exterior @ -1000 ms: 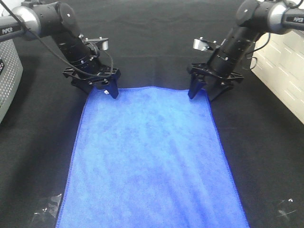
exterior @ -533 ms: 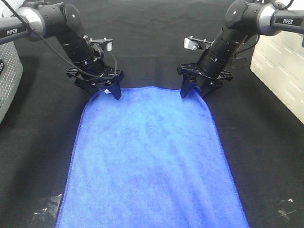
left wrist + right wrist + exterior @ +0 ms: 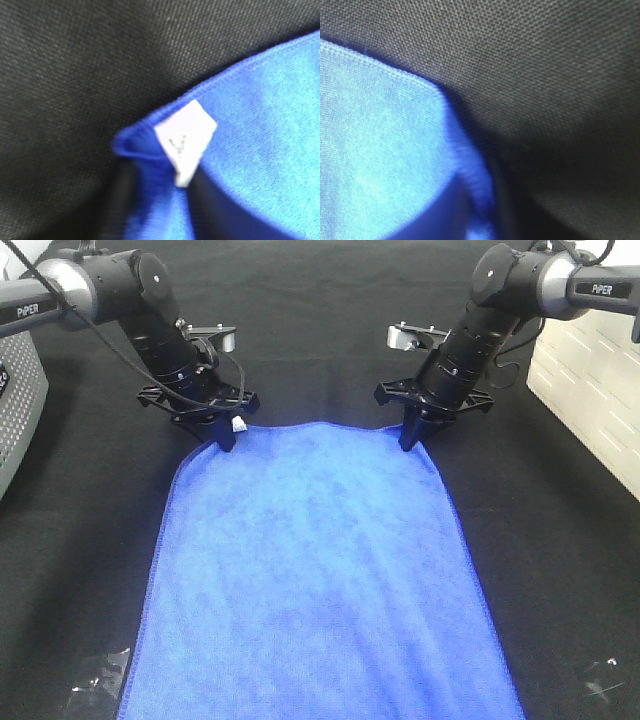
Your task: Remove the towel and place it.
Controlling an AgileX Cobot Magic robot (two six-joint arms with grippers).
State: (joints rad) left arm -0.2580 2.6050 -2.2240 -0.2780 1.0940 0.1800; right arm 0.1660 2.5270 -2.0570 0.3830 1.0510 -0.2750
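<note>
Now I am seeing the towel (image 3: pixel 315 570) lying spread on the black worktop (image 3: pixel 560 540), its two far corners bunching up. My left fingers (image 3: pixel 224 432) are pinching the corner carrying the white tag (image 3: pixel 185 137); my right fingers (image 3: pixel 410 432) are pinching the other.

You had the towel (image 3: pixel 315 580) spread flat on the table cover (image 3: pixel 330 340). Your left gripper (image 3: pixel 225 435) sat at its far left corner, your right gripper (image 3: pixel 410 438) at its far right corner.
</note>
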